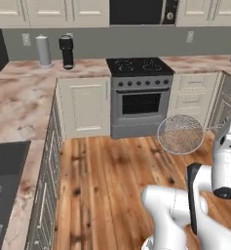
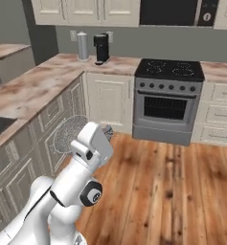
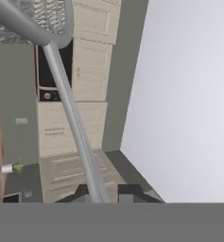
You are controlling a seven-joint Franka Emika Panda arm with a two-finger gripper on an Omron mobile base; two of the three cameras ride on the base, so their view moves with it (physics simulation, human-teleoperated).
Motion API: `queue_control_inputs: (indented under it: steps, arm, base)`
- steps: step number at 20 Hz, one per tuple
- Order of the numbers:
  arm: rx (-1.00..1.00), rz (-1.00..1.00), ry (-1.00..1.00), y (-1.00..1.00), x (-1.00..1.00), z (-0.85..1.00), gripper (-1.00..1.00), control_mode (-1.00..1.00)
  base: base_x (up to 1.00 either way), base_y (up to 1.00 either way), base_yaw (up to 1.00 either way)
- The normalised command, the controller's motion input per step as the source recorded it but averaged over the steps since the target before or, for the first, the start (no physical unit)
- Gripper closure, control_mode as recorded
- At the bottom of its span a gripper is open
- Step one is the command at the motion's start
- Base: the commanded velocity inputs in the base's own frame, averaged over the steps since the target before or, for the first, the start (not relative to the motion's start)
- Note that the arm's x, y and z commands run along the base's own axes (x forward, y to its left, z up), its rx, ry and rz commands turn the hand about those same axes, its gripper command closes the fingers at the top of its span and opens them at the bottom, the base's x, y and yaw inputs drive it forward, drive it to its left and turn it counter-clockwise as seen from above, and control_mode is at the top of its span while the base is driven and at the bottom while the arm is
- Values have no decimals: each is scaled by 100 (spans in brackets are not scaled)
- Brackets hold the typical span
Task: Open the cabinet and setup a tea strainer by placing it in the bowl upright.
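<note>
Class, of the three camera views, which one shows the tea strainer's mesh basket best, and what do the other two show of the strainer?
The left base view: the strainer shows its whole round basket against the floor. In the right base view the arm covers part of the basket. The hand view shows mostly the wire handle running up from the shut claw, with only the basket's edge at the top.

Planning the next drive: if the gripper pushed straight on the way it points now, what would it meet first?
The gripper, shut on the tea strainer by its wire handle, points up toward the cream wall cabinets and ceiling. The strainer's basket would probably meet those cabinets first; depth is unclear.
</note>
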Motion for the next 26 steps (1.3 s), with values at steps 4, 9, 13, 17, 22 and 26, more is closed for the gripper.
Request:
queue_control_inputs:
  steps: [4, 9, 13, 17, 22, 26]
  arm:
    - [0, 0, 0, 0, 0, 0, 100, 100]
    - [0, 0, 0, 0, 0, 0, 100, 100]
    - [0, 0, 0, 0, 0, 0, 100, 100]
    - [0, 0, 0, 0, 0, 0, 100, 100]
    - [0, 0, 0, 0, 0, 0, 100, 100]
    - [0, 0, 0, 0, 0, 0, 100, 100]
  base:
    - [100, 0, -27]
    - [100, 0, -28]
    - [100, 0, -29]
    - [100, 0, -31]
    - [100, 0, -33]
    - [100, 0, -35]
